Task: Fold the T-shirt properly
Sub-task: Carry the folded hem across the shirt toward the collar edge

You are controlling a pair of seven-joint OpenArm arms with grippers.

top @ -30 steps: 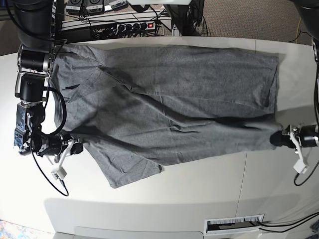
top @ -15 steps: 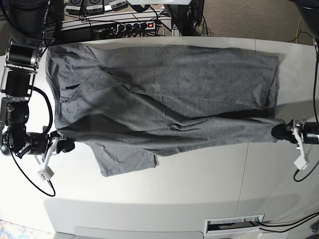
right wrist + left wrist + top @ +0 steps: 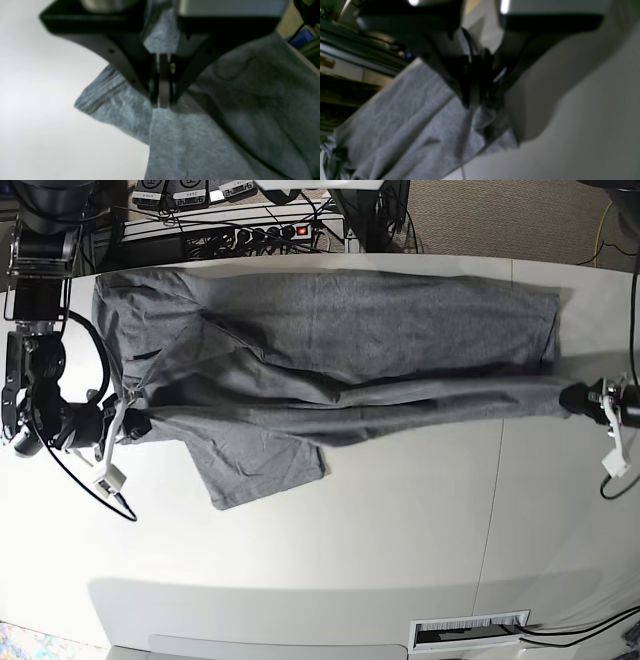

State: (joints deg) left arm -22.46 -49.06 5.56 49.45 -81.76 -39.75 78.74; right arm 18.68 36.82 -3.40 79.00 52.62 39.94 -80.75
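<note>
The heather-grey T-shirt (image 3: 330,350) lies stretched sideways across the white table (image 3: 400,520), its near edge lifted and pulled taut between my two grippers, with one sleeve (image 3: 255,465) hanging toward the front. My left gripper (image 3: 578,398) at the far right is shut on the T-shirt's hem corner (image 3: 492,120). At the far left my right gripper (image 3: 135,425) is shut on the shoulder edge; in the right wrist view its fingers (image 3: 163,95) pinch grey fabric (image 3: 190,140).
Behind the table's far edge are a power strip (image 3: 265,230) and cables. A white slotted vent (image 3: 470,630) sits at the front edge. Loose cables with white connectors hang from both wrists (image 3: 105,477) (image 3: 612,465).
Both grippers have carried the held edge toward the far side of the table. The fold line has risen and the free sleeve has been dragged along with it.
</note>
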